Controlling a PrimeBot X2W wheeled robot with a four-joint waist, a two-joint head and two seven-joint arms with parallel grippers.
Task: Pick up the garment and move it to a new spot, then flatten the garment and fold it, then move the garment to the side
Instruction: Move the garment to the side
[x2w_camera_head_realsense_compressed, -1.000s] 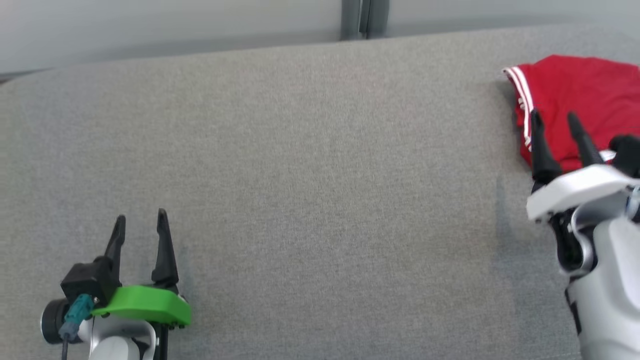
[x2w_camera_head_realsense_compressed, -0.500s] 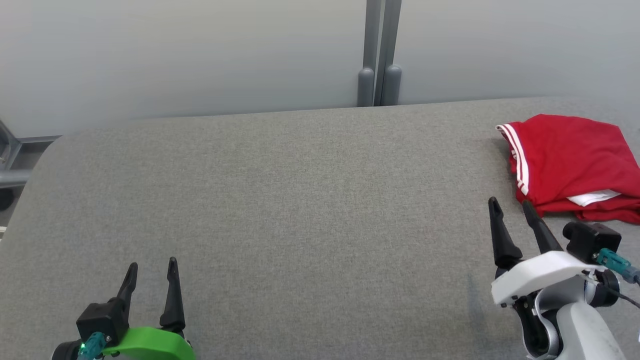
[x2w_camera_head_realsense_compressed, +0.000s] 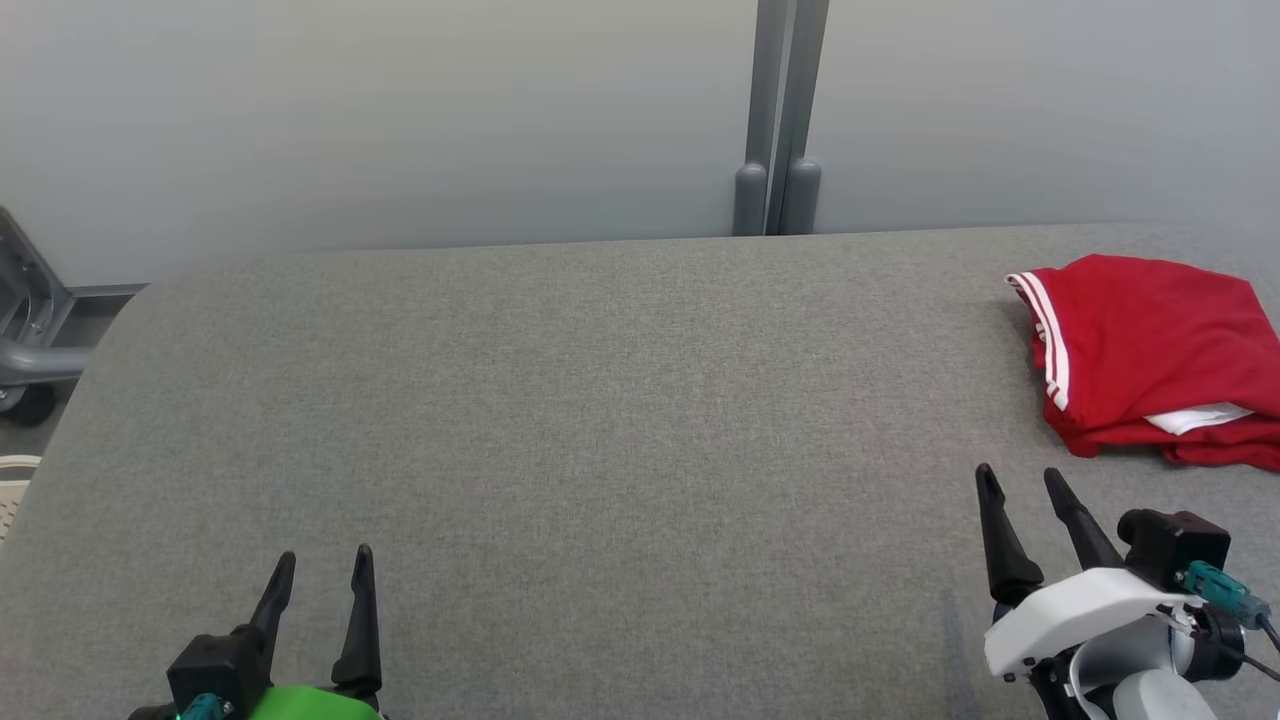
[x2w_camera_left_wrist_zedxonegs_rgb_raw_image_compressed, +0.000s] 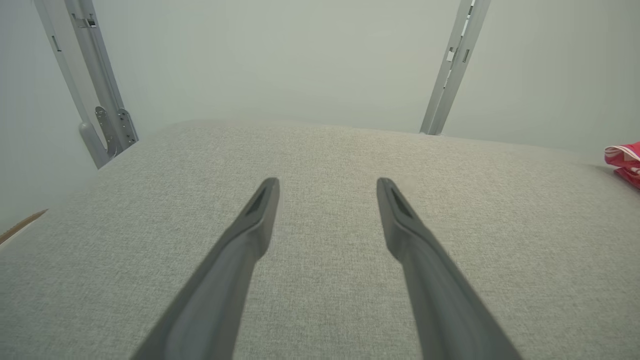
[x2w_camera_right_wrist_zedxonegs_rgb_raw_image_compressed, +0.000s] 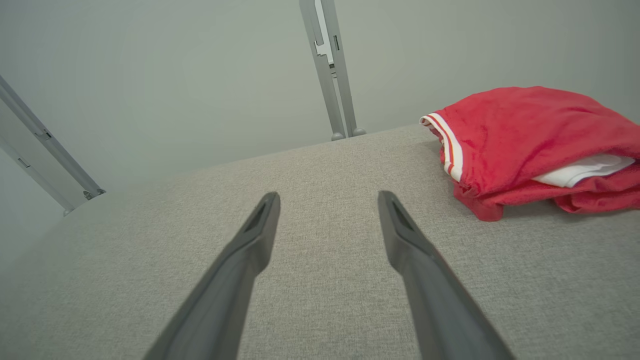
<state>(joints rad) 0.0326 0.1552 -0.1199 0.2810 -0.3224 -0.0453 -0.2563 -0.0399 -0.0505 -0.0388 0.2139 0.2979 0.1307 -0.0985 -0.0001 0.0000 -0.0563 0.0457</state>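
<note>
A folded red garment (x2w_camera_head_realsense_compressed: 1150, 350) with white stripes and a white inner edge lies at the right end of the grey table (x2w_camera_head_realsense_compressed: 600, 420). In the right wrist view the garment (x2w_camera_right_wrist_zedxonegs_rgb_raw_image_compressed: 530, 145) sits ahead and to the right of the fingers. Its edge peeks in as the garment (x2w_camera_left_wrist_zedxonegs_rgb_raw_image_compressed: 625, 159) at the far right of the left wrist view. My right gripper (x2w_camera_head_realsense_compressed: 1018, 478) is open over the table, below and left of the garment, apart from it. My left gripper (x2w_camera_head_realsense_compressed: 324, 560) is open at the lower left, with nothing between its fingers.
A grey wall with a vertical metal post (x2w_camera_head_realsense_compressed: 780, 120) stands right behind the table's far edge. A metal frame (x2w_camera_head_realsense_compressed: 30, 330) and a wheel sit off the table's left end. The table's rounded left corner (x2w_camera_head_realsense_compressed: 130, 300) drops to the floor.
The camera has tilted up, so more of the wall came into view. My right gripper has drawn back from over the garment to the table in front of it.
</note>
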